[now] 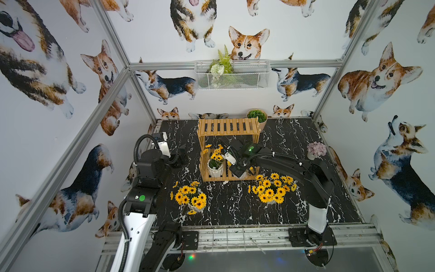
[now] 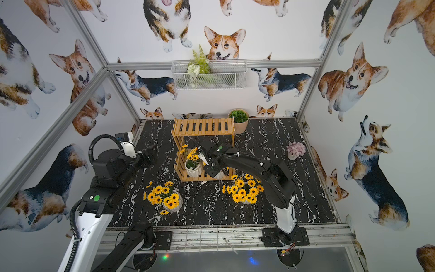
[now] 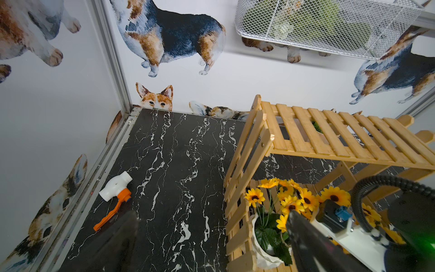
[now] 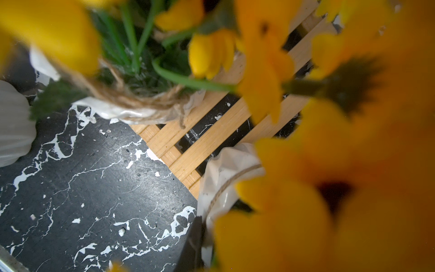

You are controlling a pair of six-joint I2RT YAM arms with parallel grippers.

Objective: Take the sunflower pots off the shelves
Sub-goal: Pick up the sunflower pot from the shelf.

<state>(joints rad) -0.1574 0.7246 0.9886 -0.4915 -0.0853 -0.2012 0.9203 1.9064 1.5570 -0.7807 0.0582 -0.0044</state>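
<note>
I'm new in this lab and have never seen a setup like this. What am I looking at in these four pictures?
The left arm and right arm are robots mounted at the near edge of a black marbled table, each ending in a two-fingered gripper. Two pictures come from a camera pair overhead; two from cameras on the wrists. Toward the back stands a wooden rack, top tier bare. On the table sit two sunflower pots, a left pot and a right pot. On the rack's lower tier stand a free pot and a gripped pot: the right gripper is shut, apparently on its rim. The left gripper hangs open and empty. The succulent pot, pink flower pot and wire basket are bystanders.
</note>
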